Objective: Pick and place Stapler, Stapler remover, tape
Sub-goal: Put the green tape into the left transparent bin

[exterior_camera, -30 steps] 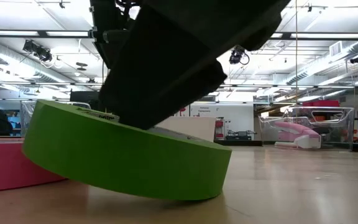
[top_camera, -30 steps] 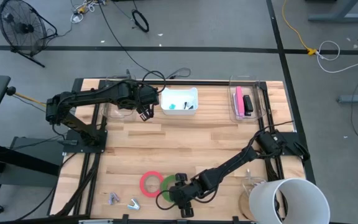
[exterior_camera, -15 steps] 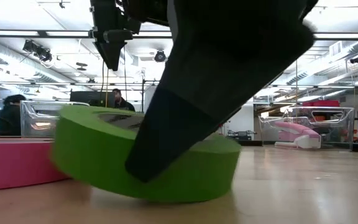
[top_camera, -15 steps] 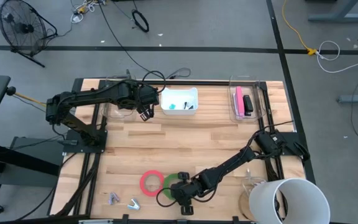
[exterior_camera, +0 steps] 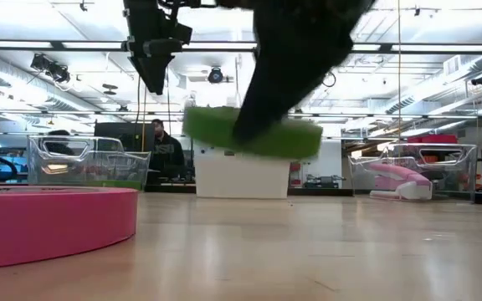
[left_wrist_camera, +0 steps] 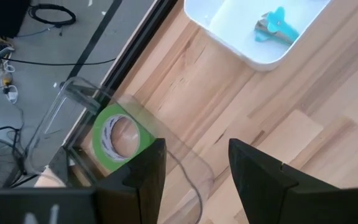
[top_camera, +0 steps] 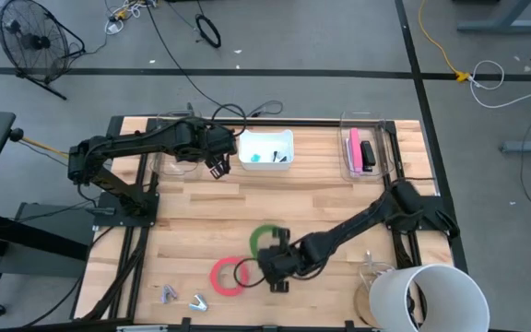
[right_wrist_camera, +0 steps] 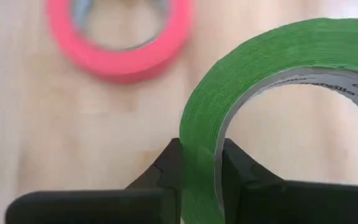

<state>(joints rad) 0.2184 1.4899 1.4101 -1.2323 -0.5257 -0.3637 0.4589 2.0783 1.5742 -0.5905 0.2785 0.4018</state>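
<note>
Lifted off the table now, green tape roll sits clamped in right hand.

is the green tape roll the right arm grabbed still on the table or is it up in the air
In the air. The low view shows the green tape roll clear above the table, and the right gripper is pinching its wall.

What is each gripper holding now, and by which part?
The right gripper pinches the green tape roll's wall, lifted off the table. The left gripper holds nothing.

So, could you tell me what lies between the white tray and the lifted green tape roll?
Only bare wooden table lies between the white tray and the green tape, seen in the high view.
</note>
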